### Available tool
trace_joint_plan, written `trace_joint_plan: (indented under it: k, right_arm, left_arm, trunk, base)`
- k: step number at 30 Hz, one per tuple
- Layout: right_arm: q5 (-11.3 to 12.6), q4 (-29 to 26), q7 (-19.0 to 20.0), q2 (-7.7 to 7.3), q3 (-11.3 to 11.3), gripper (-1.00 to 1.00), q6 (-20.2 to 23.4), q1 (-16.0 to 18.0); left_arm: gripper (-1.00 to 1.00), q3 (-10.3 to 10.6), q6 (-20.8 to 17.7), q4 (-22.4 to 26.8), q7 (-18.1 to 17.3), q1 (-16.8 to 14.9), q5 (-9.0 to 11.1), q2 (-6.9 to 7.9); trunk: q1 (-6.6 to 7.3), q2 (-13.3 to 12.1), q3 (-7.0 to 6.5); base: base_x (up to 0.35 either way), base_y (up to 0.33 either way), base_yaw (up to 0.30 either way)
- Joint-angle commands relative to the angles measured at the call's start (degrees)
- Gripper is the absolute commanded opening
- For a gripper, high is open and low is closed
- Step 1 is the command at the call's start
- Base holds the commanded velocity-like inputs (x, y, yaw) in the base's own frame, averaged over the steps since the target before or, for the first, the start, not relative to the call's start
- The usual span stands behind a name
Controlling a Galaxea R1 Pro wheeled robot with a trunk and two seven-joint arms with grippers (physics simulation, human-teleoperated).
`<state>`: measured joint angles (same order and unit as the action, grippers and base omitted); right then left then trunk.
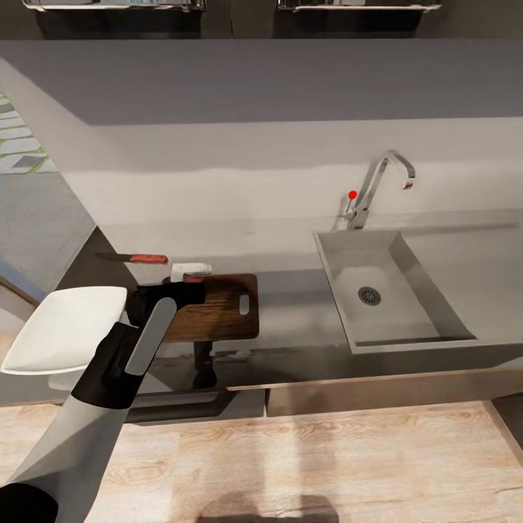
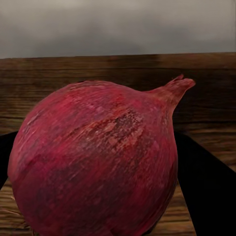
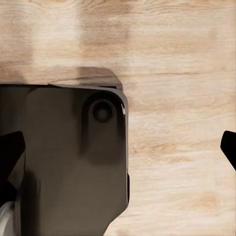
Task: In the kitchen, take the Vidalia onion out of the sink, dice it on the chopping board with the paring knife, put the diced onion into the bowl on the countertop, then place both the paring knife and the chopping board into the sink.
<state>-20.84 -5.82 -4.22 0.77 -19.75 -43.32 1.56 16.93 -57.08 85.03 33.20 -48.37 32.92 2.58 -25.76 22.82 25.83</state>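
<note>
Already out of the sink (image 1: pixel 436 309), the Vidalia onion (image 2: pixel 98 162) is clamped over the chopping board (image 1: pixel 225 309) by the left gripper (image 1: pixel 190 288); dicing remains undone, and the right gripper (image 3: pixel 118 147) is spread apart.

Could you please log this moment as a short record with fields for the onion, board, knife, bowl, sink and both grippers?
onion: Vidalia onion between the left gripper's fingers, over the chopping board
knife: paring knife on the countertop, behind the board
bowl: white bowl, left of the board
sink: sink holds nothing visible
left gripper: left gripper at the board's left end
right gripper: fingers apart, over wooden floor
</note>
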Motion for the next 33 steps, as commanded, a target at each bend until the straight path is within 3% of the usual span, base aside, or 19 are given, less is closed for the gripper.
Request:
trace_joint_plan:
  k: [1, 33]
  right_arm:
    - [-0.6, 0.02, -0.44, 0.02, -0.2, 1.0, -0.13, 0.02]
    - [-0.6, 0.02, -0.44, 0.02, -0.2, 1.0, -0.13, 0.02]
  left_arm:
    - [-1.0, 0.12, -0.14, 0.05, 0.55, -0.06, 0.48, 0.06]
    - [-1.0, 0.12, -0.05, -0.66, 0.49, -0.06, 0.56, -0.03]
  trunk:
    - [-0.03, 0.1, 0.15]
    - [-0.03, 0.1, 2.19]
  base:
    - [0.0, 0.0, 0.0]
    - [0.0, 0.0, 0.0]
